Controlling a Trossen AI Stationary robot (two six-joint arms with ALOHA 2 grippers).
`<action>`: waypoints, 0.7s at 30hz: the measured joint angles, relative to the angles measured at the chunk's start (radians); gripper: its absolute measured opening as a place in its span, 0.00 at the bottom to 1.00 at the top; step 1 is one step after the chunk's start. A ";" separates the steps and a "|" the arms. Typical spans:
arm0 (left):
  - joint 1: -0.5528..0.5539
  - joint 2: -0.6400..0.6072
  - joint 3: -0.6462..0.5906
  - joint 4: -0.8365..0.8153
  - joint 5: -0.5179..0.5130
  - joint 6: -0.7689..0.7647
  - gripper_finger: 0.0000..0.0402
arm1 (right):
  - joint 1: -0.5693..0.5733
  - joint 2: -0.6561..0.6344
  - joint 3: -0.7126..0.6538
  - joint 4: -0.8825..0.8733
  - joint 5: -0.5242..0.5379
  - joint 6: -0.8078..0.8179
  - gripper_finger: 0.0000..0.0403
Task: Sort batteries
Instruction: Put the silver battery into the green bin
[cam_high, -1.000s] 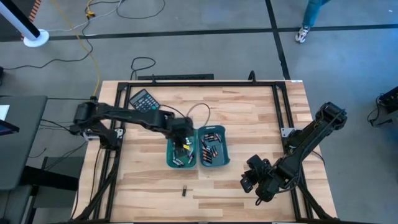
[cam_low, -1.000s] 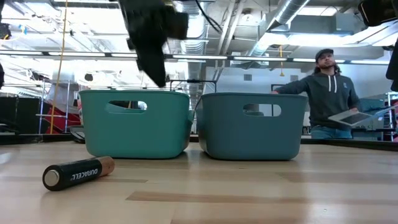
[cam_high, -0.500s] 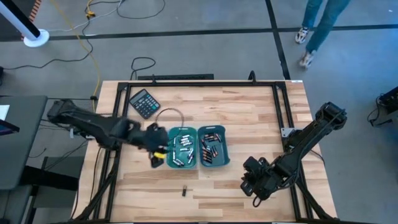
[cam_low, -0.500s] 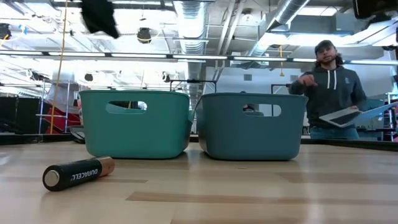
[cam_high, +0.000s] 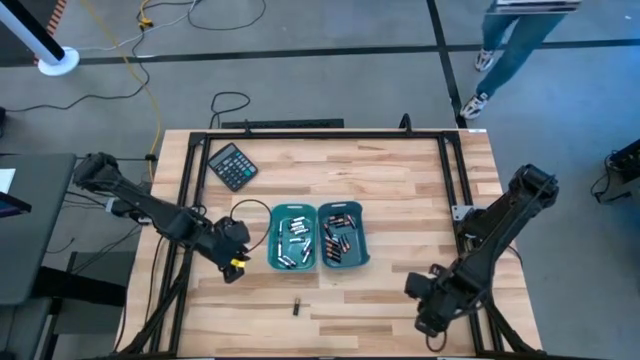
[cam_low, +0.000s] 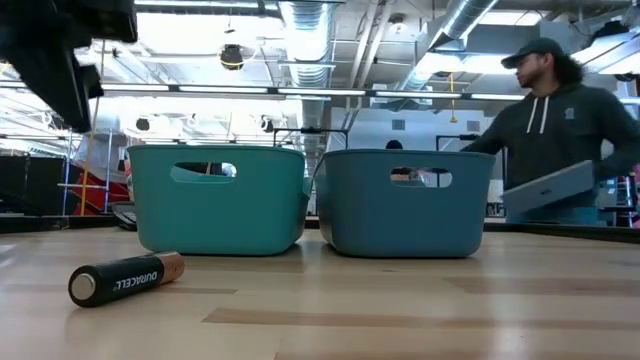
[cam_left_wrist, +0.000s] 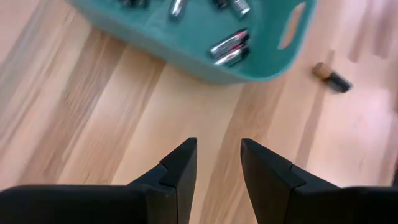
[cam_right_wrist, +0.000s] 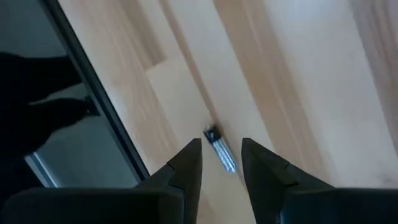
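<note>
Two teal bins stand side by side mid-table, the left bin (cam_high: 293, 238) and the right bin (cam_high: 343, 236), each with several batteries lying in it. One dark battery with a copper end (cam_high: 296, 307) (cam_low: 125, 278) lies on its side on the wood, nearer than the bins. My left gripper (cam_high: 233, 268) (cam_left_wrist: 217, 146) hangs open just left of the left bin, over bare wood. Near the table's near right corner my right gripper (cam_high: 430, 312) (cam_right_wrist: 221, 143) is open and points down above a small silvery battery (cam_right_wrist: 225, 158) that lies on the table.
A black calculator (cam_high: 231, 164) lies at the far left of the table. A black frame (cam_high: 300, 133) runs round the table top. Beyond the far right corner a person (cam_low: 560, 130) carries a laptop.
My left gripper has swung from above the left bin toward the table's left and near edge, and now hangs beside the bin. My right gripper has rolled about and shifted slightly toward the near edge. The person behind the table has walked on.
</note>
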 joint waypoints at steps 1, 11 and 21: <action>0.000 0.000 -0.008 -0.003 0.000 -0.018 0.29 | 0.013 0.000 0.000 -0.003 -0.002 0.000 0.33; 0.000 0.000 -0.020 0.010 0.002 -0.009 0.29 | 0.133 0.018 0.000 -0.013 -0.004 -0.052 0.50; 0.000 0.000 -0.020 0.057 -0.016 0.001 0.29 | 0.173 0.197 0.000 0.078 -0.001 -0.210 0.51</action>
